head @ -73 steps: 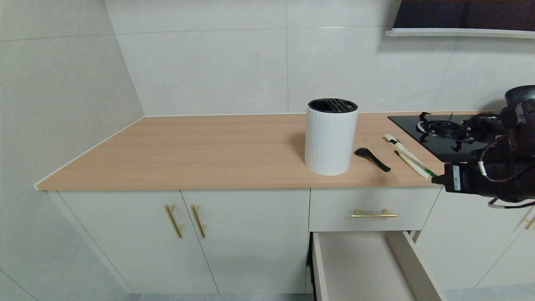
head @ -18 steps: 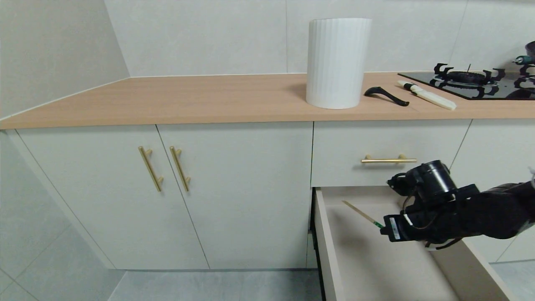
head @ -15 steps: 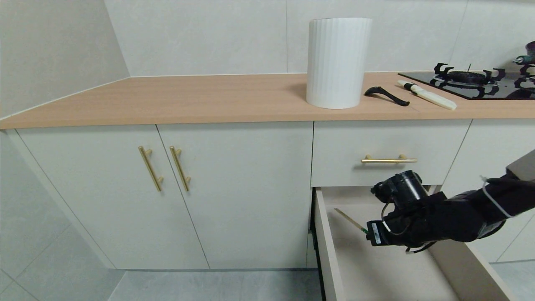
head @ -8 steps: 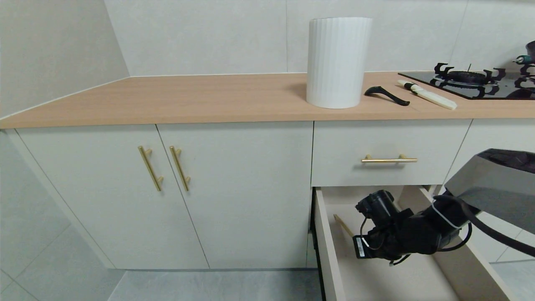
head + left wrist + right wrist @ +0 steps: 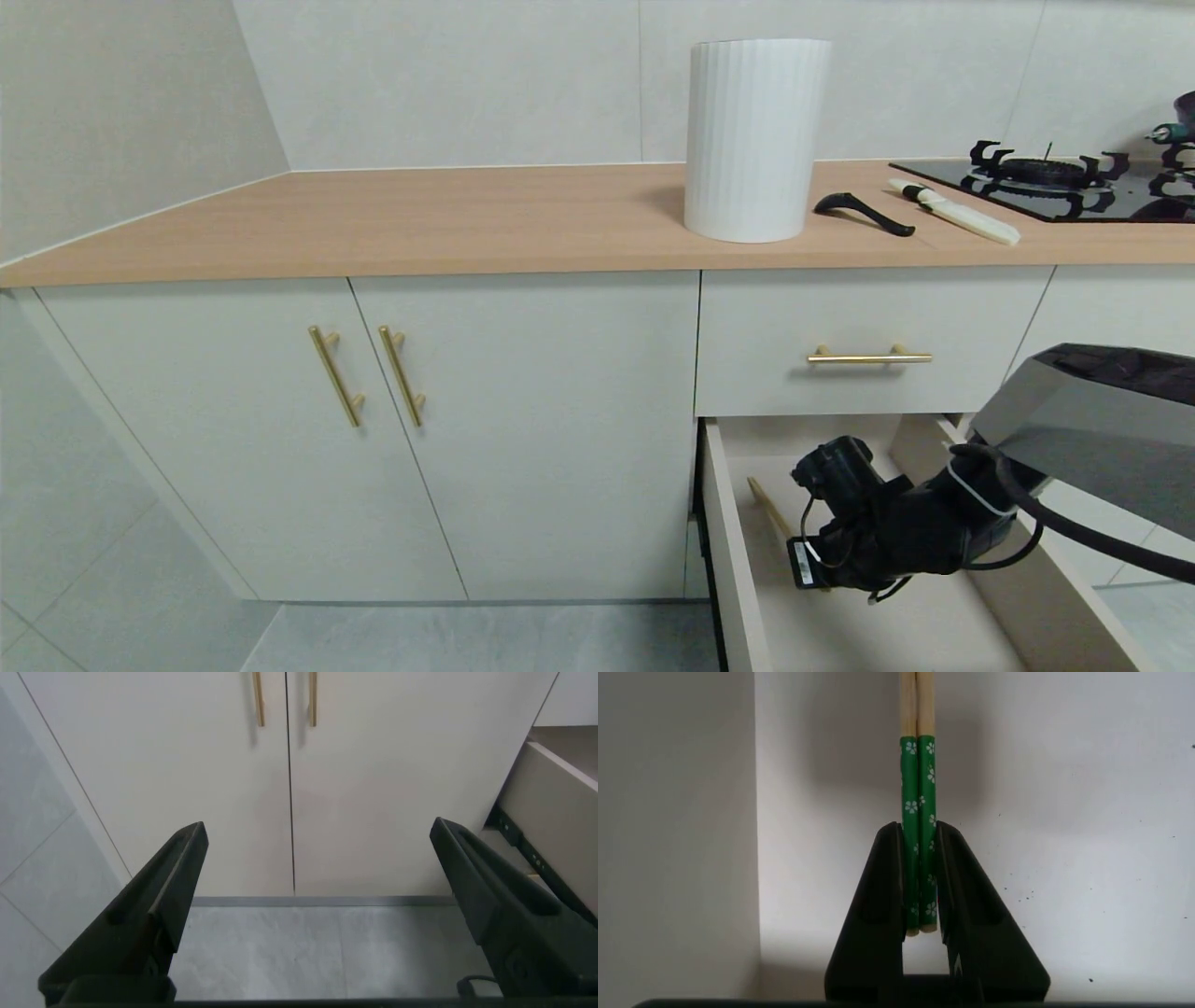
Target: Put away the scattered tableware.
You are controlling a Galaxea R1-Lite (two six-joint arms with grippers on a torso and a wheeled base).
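Now your right claw (image 5: 920,842) is clamped on the green-banded wooden chopsticks (image 5: 917,765), low in the open pale drawer (image 5: 733,579) at lower right, presumably to lay them flat.

Even, bright indoor light; soft shadows.

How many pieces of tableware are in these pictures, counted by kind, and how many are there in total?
Chopsticks: 2, held by the right gripper inside the open drawer
Black utensil: 1, on the counter
Cream knife-like utensil: 1, on the counter
White ribbed holder: 1, on the counter
Total: 5
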